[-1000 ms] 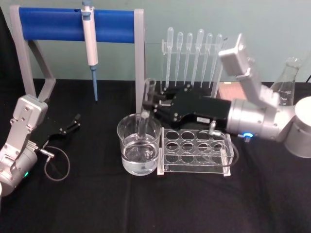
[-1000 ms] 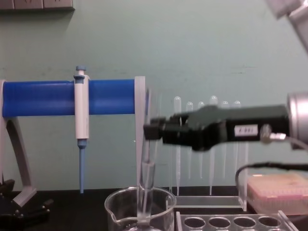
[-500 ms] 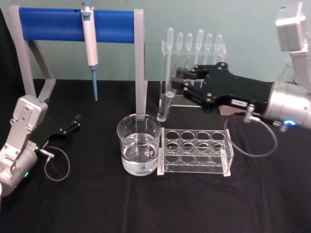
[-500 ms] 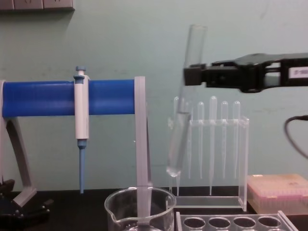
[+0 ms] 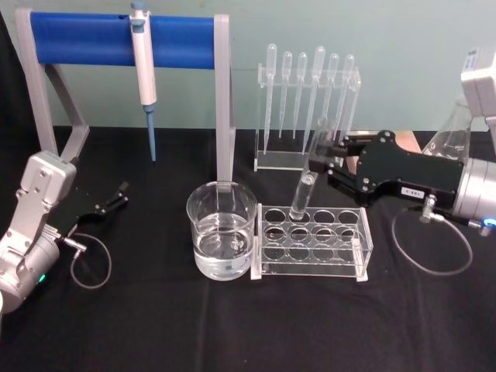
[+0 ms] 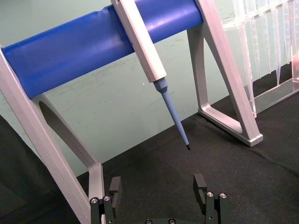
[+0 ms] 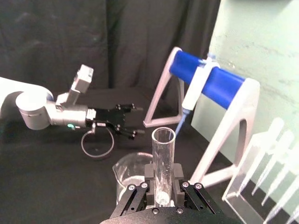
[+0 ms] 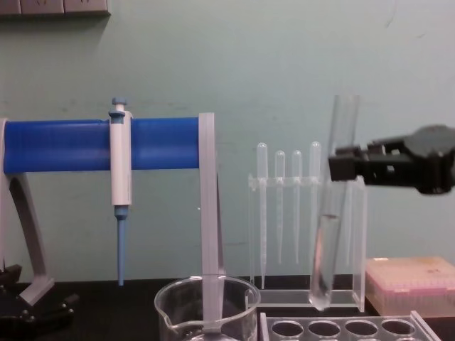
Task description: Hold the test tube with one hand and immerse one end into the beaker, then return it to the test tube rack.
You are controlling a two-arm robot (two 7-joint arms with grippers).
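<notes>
On my screens: right gripper point(image 5: 324, 157), black, reaching in from the right above the clear tube rack point(image 5: 313, 242), its jaws pinching the test tube point(image 5: 307, 182) on its upper part, below the open rim. The test tube hangs slightly tilted, its rounded bottom just over the rack's back row of holes and clear of them in my chest view; a little liquid sits in its lower end. The beaker point(image 5: 222, 240), part-filled with clear liquid, stands on the black table point(image 5: 155, 318) just beside the rack's left end, apart from the tube. Behind them I list the pipette stand point(image 5: 306, 108) with its row of plastic pipettes, and the blue-barred frame point(image 5: 124, 39) carrying a hanging white-and-blue pipettor point(image 5: 143, 74). At the far right, a glass flask point(image 5: 457, 139) and a pink box point(image 8: 412, 284) behind the arm. Left gripper point(image 5: 116, 195), parked above the table at the left near the frame's foot, jaws spread and holding nothing; a loop of cable point(image 5: 89, 260) lies beside its wrist.
</notes>
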